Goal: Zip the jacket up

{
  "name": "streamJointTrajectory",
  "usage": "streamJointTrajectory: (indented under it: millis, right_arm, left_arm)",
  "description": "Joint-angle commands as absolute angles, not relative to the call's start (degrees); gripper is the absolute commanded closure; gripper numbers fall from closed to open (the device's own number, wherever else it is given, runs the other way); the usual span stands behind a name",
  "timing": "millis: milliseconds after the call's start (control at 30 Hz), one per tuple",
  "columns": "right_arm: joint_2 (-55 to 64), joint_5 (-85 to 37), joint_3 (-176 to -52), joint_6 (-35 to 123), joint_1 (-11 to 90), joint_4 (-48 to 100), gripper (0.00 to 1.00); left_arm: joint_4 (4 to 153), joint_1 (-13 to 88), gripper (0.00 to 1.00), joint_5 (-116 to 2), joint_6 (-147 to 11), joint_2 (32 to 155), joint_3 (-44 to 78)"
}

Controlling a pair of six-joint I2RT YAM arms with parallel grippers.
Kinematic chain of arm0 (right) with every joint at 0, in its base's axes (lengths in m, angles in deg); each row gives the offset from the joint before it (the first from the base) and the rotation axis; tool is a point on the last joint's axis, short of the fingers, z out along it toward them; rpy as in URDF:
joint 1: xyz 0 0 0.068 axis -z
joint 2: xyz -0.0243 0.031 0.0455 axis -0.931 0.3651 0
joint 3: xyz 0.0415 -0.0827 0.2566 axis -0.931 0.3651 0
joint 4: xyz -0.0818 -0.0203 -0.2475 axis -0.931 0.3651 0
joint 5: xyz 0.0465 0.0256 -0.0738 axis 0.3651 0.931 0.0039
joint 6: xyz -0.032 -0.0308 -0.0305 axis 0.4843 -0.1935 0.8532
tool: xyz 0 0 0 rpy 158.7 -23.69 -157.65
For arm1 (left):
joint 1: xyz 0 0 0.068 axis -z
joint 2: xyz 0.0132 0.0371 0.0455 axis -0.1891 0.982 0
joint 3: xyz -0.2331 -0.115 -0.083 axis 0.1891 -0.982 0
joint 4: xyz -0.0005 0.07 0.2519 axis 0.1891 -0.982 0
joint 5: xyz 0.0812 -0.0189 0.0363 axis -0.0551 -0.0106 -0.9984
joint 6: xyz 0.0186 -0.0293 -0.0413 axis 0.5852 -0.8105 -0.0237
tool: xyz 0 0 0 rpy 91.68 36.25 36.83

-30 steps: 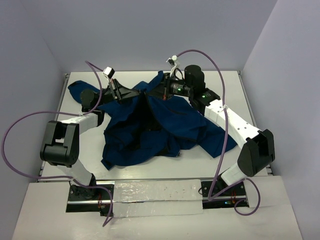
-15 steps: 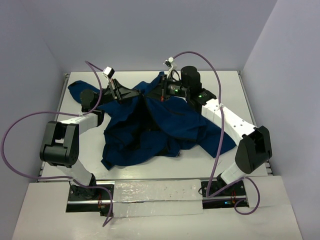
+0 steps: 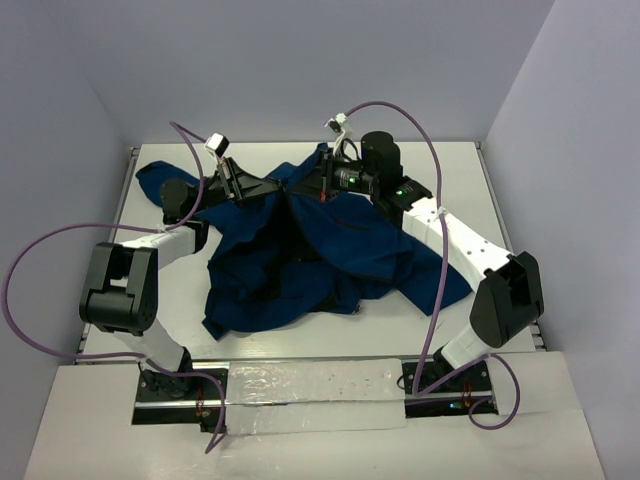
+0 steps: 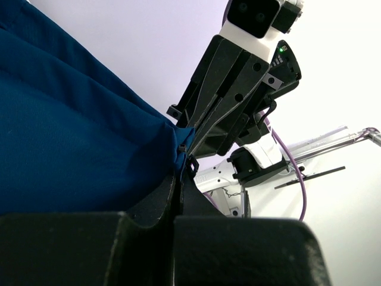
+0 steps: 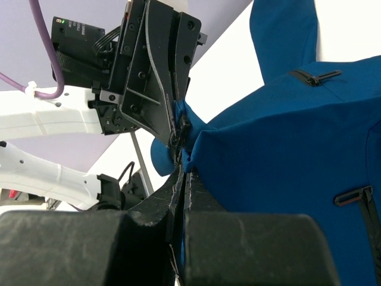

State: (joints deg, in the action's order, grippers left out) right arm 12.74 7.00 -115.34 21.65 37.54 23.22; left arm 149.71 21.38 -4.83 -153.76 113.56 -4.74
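Observation:
The navy-blue jacket (image 3: 330,245) lies crumpled across the table, lifted into a ridge at the far middle. My left gripper (image 3: 280,187) is shut on the jacket's front edge at the zipper end (image 4: 181,149). My right gripper (image 3: 305,186) faces it, almost tip to tip, shut on the opposite front edge (image 5: 181,156). In the left wrist view blue fabric (image 4: 71,137) fills the left side. In the right wrist view the jacket (image 5: 286,149) fills the right side, with zipped pockets (image 5: 312,75) showing.
A jacket sleeve (image 3: 160,180) trails to the far left corner, another (image 3: 440,275) toward the right edge of the table (image 3: 470,170). Purple cables (image 3: 60,240) loop off both arms. Walls close in on three sides.
The right arm has barely moved, its gripper still close to the left gripper at the jacket's raised ridge. The left arm has stayed put.

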Motion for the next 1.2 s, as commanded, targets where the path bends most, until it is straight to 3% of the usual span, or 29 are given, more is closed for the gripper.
streamJointTrajectory:
  millis: [0,1167]
  right_arm:
    - [12.9,7.4,-118.6,20.9,36.8,18.9,1.00]
    - [11.7,7.0,-116.4,20.2,36.9,17.0,1.00]
  left_arm:
    - [157.1,22.0,1.00,-4.7,-152.4,110.2,-4.1]
    - [160.2,22.0,1.00,-4.0,-154.6,110.8,-4.0]
